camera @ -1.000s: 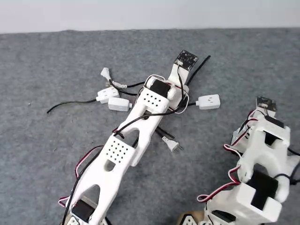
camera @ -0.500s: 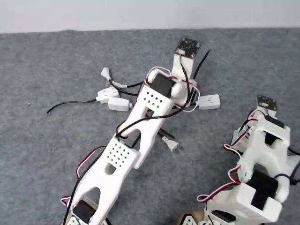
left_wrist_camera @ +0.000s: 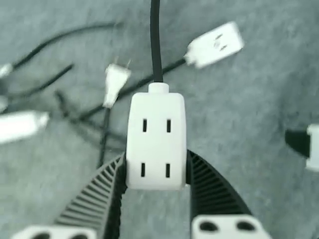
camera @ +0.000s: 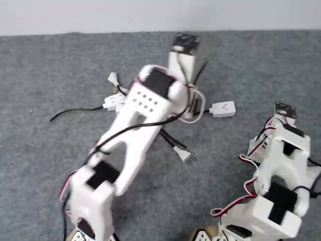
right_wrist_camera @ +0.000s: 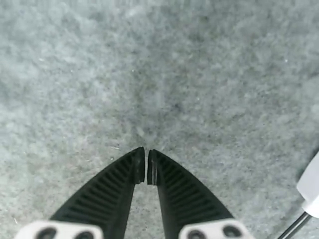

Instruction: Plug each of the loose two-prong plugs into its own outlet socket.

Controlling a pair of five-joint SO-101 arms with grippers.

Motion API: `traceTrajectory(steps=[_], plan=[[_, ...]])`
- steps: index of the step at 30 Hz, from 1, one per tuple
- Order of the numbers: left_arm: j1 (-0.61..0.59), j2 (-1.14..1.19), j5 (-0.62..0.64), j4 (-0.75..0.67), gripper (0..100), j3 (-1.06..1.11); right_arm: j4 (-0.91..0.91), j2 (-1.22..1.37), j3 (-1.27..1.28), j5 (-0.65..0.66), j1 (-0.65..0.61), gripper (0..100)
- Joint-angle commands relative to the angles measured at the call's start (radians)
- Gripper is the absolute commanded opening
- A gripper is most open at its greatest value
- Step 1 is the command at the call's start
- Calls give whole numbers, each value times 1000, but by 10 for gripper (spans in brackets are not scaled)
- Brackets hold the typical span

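Note:
My left gripper is shut on a white outlet block with two pairs of slots and a black cord, held above the grey carpet. Below it lie another white outlet and a white plug. In the high view the left arm stretches over the tangle of cords. A white outlet lies just right of its wrist, and a loose two-prong plug lies nearer the front. My right gripper is shut and empty over bare carpet, on the right arm folded at the right.
More white sockets and a small white plug lie left of the left arm, with a black cord trailing further left. A white block shows at the edge of the right wrist view. Open carpet lies at the front and far left.
The left arm has risen and swung toward the left and back, its wrist now higher over the cords. The right arm has kept still.

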Motion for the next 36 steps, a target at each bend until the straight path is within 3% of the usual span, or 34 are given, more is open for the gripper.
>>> traceTrajectory(steps=[1, 5, 12, 16, 22, 29, 36], plan=[[-97, -322, -17, -123, 12, 415, -16, -15, 8, 5, -22, 10], [-190, -525, -144, -311, 12, 832, -16, -15, 8, 5, -22, 10], [-255, -1030, -186, -729, 12, 1563, -16, -15, 8, 5, -27, 10], [-265, -1287, -193, -824, 12, 1844, -12, -15, 8, 8, -30, 10], [-448, -1358, -195, -829, 12, 1906, 15, -25, 9, 14, -96, 10], [-459, -1358, -187, -898, 12, 1992, 16, -143, 31, 71, -237, 9], [-459, -1356, -186, -921, 12, 1998, 148, -542, 143, 9, -535, 9]])
